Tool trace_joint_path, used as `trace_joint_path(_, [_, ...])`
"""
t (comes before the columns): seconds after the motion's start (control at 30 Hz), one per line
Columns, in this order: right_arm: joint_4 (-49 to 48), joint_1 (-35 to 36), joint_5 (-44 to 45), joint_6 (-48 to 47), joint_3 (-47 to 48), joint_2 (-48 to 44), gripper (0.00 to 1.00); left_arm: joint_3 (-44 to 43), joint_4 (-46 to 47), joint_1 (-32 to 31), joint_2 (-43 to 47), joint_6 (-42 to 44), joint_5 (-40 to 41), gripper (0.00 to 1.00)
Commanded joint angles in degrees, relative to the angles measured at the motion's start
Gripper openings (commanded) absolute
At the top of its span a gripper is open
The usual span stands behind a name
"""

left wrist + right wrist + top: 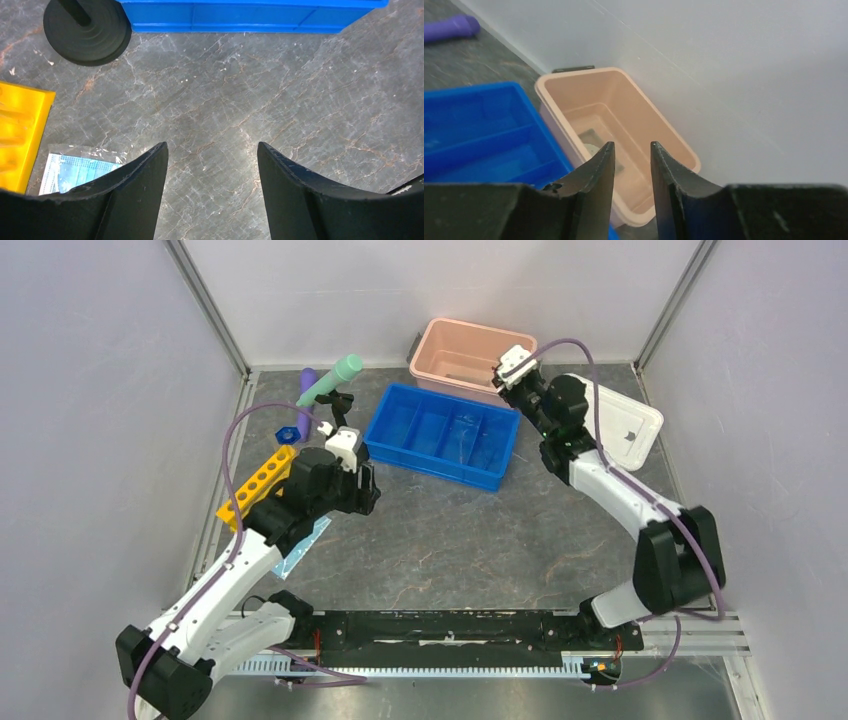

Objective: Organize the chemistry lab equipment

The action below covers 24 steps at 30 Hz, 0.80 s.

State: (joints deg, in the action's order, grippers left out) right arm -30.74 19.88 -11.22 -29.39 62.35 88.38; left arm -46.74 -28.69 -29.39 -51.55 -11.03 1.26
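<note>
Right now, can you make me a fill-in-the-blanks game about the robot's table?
1. The bin below the right gripper is ____ in colour.
2. The white lid lies to the ____ of that bin.
3. The left gripper has ____ between its open jaws.
4. The tube rack with holes is ____ in colour.
Missing words: pink, right, nothing, yellow.
</note>
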Motion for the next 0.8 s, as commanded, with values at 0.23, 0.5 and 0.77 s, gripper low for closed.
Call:
trace_joint_path(0.23, [4.57, 2.02, 6.60, 40.15, -23.55, -23.70, 0.44, -0.70, -3.16, -0.14, -6.48, -6.24, 12.10, 0.72])
trace_joint_path(0.5, [4.28, 4.55, 4.53, 42.74, -34.99, -33.61, 0.45, 2.35, -7.04, 0.14, -10.04, -22.67, 27.01, 0.72])
trace_joint_path(0.77, [3.24, 4.73, 2.52, 43.48, -38.59, -39.97, 0.46, 7.60, -7.90, 6.99, -11.37, -38.51, 31.44, 0.76])
